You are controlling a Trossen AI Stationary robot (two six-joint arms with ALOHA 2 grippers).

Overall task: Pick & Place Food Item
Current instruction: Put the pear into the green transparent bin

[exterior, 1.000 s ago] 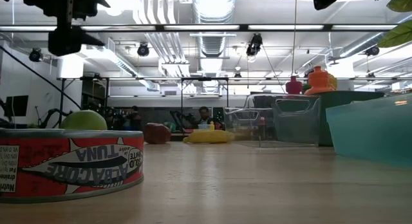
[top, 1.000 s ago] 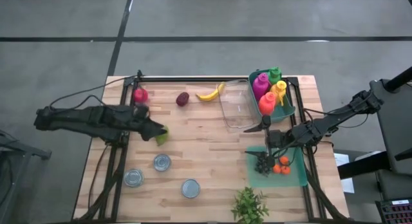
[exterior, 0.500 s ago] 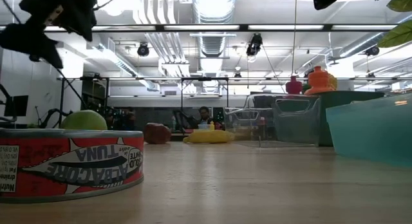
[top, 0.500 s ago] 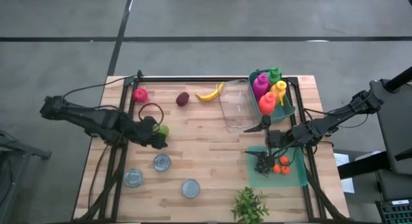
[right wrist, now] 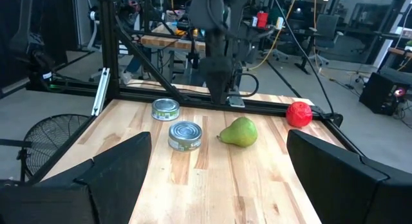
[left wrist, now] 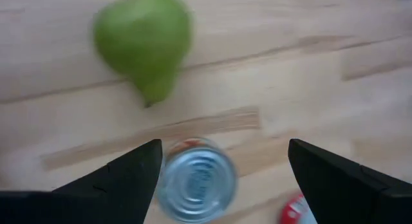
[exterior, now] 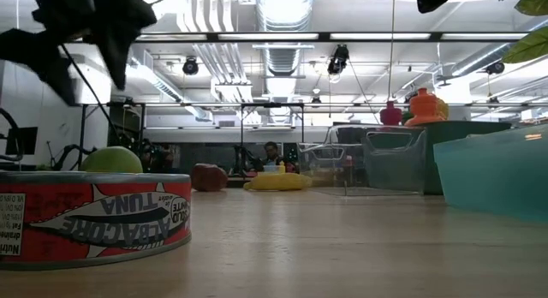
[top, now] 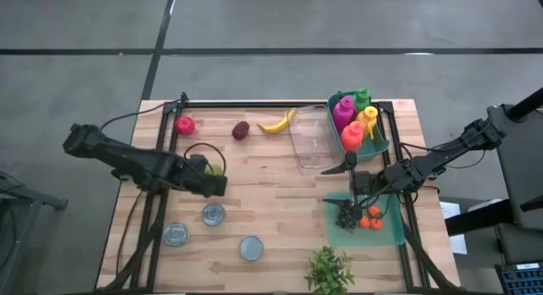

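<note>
Left claw wide open, empty, w/ pear & 1 can under it.

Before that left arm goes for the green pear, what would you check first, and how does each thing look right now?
1. Left gripper jaws open and empty: ok.
2. Green pear free on the table, nothing lying against it: ok.
3. Left gripper lined up on the pear: not ok; in the left wrist view a silver can sits between its fingers, and the pear lies beyond.
4. Right gripper out of the way: ok; it hangs open over the teal tray on the far side of the table.
5. Where the pear should be put: cannot tell.
</note>
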